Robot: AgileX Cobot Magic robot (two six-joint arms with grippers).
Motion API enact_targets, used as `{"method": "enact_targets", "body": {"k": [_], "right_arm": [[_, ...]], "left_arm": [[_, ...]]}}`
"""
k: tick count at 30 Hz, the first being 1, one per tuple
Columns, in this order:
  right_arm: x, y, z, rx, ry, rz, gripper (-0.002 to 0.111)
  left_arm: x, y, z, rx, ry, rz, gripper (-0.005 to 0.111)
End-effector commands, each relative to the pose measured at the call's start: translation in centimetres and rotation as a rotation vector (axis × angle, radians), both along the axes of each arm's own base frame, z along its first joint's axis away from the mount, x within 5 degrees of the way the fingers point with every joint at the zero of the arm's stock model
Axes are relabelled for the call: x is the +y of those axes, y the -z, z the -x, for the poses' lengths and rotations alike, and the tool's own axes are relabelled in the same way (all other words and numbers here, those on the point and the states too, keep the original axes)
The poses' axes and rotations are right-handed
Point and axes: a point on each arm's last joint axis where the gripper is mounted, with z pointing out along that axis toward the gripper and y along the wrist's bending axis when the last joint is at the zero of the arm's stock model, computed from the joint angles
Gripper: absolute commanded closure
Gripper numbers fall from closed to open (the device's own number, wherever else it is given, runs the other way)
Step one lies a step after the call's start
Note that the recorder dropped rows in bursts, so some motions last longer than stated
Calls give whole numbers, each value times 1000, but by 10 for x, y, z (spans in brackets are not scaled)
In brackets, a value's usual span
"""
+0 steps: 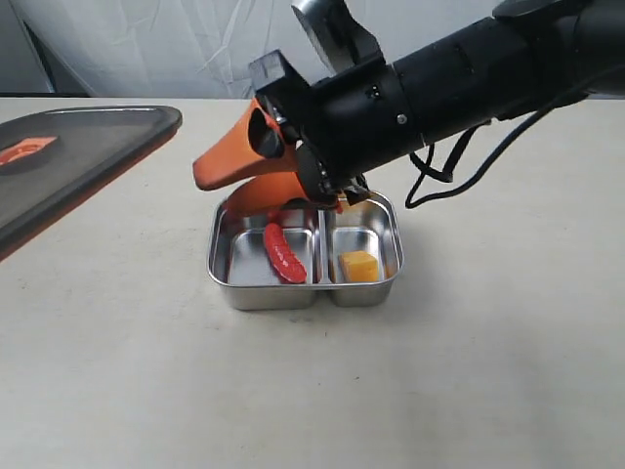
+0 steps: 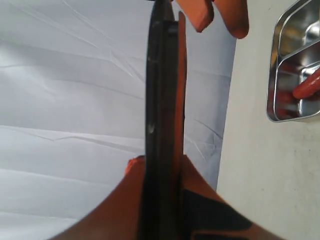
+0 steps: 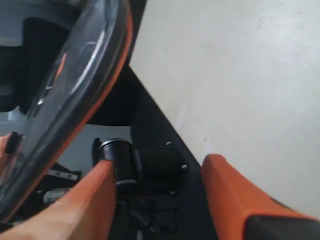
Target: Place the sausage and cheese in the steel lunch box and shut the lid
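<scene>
Possibly the lid [image 1: 88,147], clamped by the left end effector [image 2: 162,167], strikes the open, empty right end effector [image 3: 160,165] over the steel lunch box [image 1: 264,295].

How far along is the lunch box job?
Done: sausage in one compartment of the steel lunch box, cheese in the other. In hand: left gripper holds the lid off to the left of the box; right gripper is open and empty above the box. Left: lid onto the box.
</scene>
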Motion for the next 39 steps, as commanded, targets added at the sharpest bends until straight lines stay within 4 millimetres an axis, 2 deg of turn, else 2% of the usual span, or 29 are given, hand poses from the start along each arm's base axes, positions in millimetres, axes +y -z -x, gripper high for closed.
{"method": "enact_targets", "body": {"k": [1, 13, 20, 21, 23, 24, 30, 35, 39], "right_arm": [[0, 3, -9, 32, -19, -119, 55], [7, 12, -19, 122, 40, -172, 55], [25, 27, -9, 168, -2, -163, 56], [25, 26, -10, 163, 2, -177, 63], [25, 26, -10, 154, 0, -179, 90], [25, 26, -10, 126, -9, -186, 107], [21, 30, -5, 10, -86, -143, 108], [16, 29, 0, -53, -145, -84, 108], [15, 23, 2, -65, -142, -99, 108]], "left_arm": [[-1, 2, 3, 39, 37, -10, 107], [-7, 3, 7, 58, 111, -10, 107], [-11, 3, 9, 64, 169, 11, 107], [-12, 6, 9, 79, 175, 7, 107], [-13, 10, 9, 99, 185, 4, 107], [-13, 12, 8, 111, 190, -2, 107], [-13, 16, 7, 123, 183, -12, 106], [-10, 18, 4, 152, 135, -8, 90], [-10, 18, 4, 190, 120, 41, 63]]}}
